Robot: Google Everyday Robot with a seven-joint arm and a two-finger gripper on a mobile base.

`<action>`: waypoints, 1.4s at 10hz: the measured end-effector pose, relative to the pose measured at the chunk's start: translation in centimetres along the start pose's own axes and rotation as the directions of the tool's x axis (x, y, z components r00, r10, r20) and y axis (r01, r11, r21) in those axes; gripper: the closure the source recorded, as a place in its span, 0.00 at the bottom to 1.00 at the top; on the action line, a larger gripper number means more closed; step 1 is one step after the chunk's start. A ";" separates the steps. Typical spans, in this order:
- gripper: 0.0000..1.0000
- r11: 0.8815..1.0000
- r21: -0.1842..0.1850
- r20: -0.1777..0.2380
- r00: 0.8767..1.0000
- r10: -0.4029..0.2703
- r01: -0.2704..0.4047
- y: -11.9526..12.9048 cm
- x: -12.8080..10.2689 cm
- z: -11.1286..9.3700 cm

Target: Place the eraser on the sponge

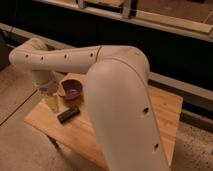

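The eraser (69,114), a small flat black bar, lies on the wooden table (47,121) near its left front part. My gripper (50,103) hangs just to the left of it, pointing down well above the tabletop. Its pale fingers stand open with nothing between them. The sponge is hidden, as my big white arm (117,95) covers the middle of the table.
A dark purple bowl (71,89) stands just behind the eraser and right of the gripper. The table's left and front edges are close to the gripper. Plain floor lies to the left, and a dark wall with a ledge runs behind.
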 end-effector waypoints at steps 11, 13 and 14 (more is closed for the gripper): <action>0.35 0.825 0.031 -0.263 0.801 -0.538 0.564 -0.3 0.2 0.9; 0.35 0.782 0.071 -0.317 0.757 -0.571 0.620 -0.7 0.6 1.4; 0.35 0.776 0.097 -0.316 0.758 -0.570 0.624 -0.5 1.1 2.0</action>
